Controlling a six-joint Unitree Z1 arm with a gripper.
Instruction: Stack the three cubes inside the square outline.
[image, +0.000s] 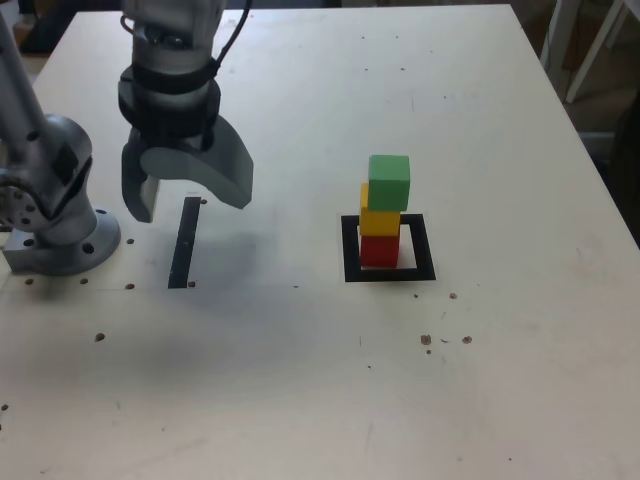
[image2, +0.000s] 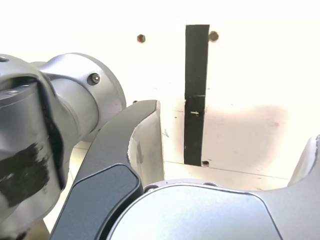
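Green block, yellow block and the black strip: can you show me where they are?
Green block (image: 389, 184): exterior view, on its front side.
Yellow block (image: 380, 222): exterior view, on its front side.
Black strip (image2: 195, 90): wrist view, around its middle.

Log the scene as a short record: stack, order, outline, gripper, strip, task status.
stack: three cubes, one tower
order, bottom to top: red cube, yellow cube, green cube
alignment: uneven; green sits a little off yellow
outline: square outline surrounds the red cube at the base
gripper: gripper open, holding nothing, away from the tower
strip: straight black strip, between the fingers in the wrist view
task status: looks complete
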